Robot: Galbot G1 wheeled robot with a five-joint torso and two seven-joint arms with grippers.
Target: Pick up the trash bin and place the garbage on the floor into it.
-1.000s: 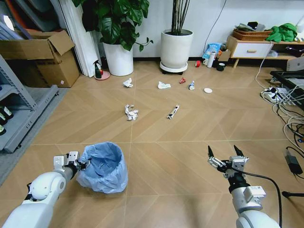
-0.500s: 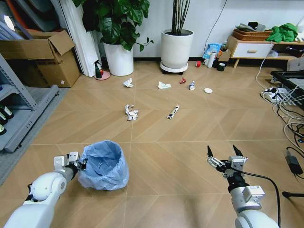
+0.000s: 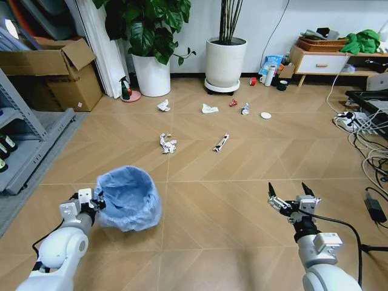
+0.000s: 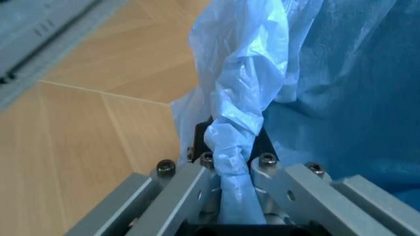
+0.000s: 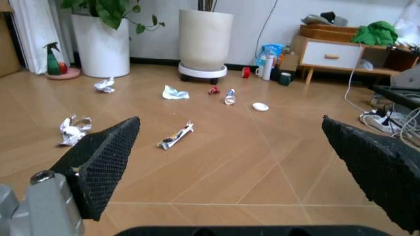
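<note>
The left gripper (image 3: 94,205) is clamping the trash bin (image 3: 127,197) rim to carry it; the right gripper (image 3: 293,195) is waiting with jaws apart for litter.

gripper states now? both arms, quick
Left gripper: shut on the trash bin's blue bag rim.
Right gripper: open, holding nothing, above the floor.

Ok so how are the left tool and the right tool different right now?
The left tool is shut on the rim of the trash bin, pinching its light-blue bag; the right tool is open and holds nothing. The left tool sits against the bin on the robot's left, while the right tool hangs in open space over bare floor. Both are low and point forward toward the garbage.
</note>
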